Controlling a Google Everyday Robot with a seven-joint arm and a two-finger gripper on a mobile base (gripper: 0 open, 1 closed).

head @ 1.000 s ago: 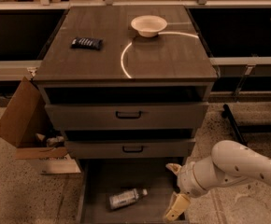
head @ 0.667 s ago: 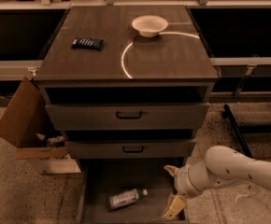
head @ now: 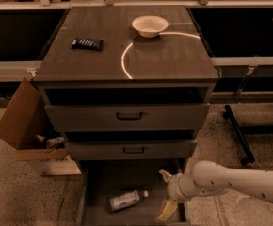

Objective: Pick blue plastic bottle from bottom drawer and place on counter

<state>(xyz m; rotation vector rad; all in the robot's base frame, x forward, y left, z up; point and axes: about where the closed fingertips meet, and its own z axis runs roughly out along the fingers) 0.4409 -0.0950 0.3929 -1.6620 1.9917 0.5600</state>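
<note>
The blue plastic bottle (head: 125, 200) lies on its side on the dark floor of the open bottom drawer (head: 99, 182), cap pointing right. My gripper (head: 166, 193) hangs over the drawer's right part, just right of the bottle and apart from it. Its two pale fingers are spread, one high (head: 164, 175) and one low (head: 166, 210), with nothing between them. The white arm comes in from the right edge. The counter (head: 174, 55) is the dark wood-grain top with a bright curved arc on it.
A white bowl (head: 149, 25) and a dark flat snack packet (head: 86, 43) sit on the counter. Two upper drawers with black handles (head: 129, 116) are partly pulled out. An open cardboard box (head: 26, 126) stands to the left on the floor. A dark bar (head: 238, 133) lies at right.
My arm and gripper have shifted left, farther over the bottom drawer and closer to the bottle. The bottle has not moved.
</note>
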